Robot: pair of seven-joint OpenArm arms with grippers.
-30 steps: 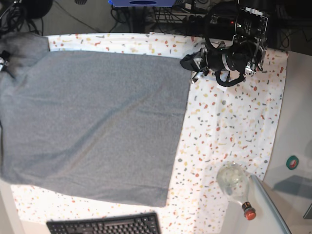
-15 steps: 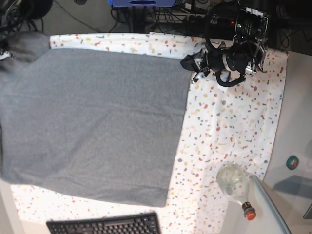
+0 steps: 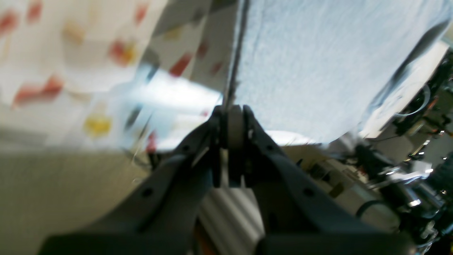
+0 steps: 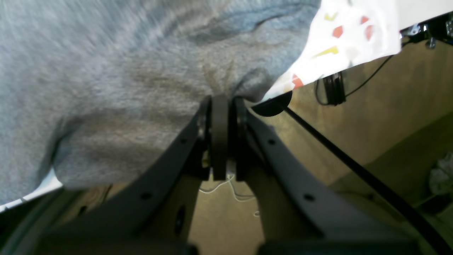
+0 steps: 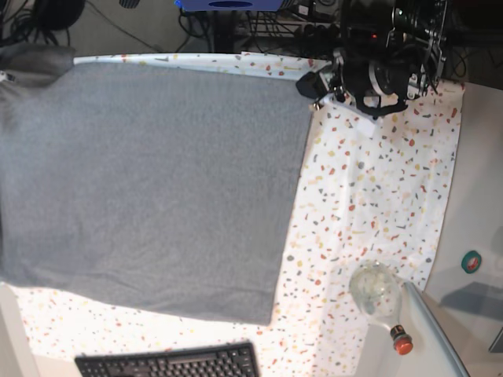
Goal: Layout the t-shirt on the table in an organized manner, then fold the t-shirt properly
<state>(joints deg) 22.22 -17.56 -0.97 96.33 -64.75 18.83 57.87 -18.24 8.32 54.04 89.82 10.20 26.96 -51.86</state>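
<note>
The heather-grey knit t-shirt [image 5: 149,188] is spread across the left of the flecked terrazzo-pattern tabletop [image 5: 377,204], its far edge held up off the table. The left gripper [image 3: 231,118] has its jaws clamped on the hem; the right gripper [image 4: 221,102] pinches puckered shirt fabric. No readable writing.

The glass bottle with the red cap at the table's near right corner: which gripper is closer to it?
Left. The left gripper pinches the t-shirt corner straight up-table from the bottle; the right gripper grips the shirt off the view's far-left edge.
</note>
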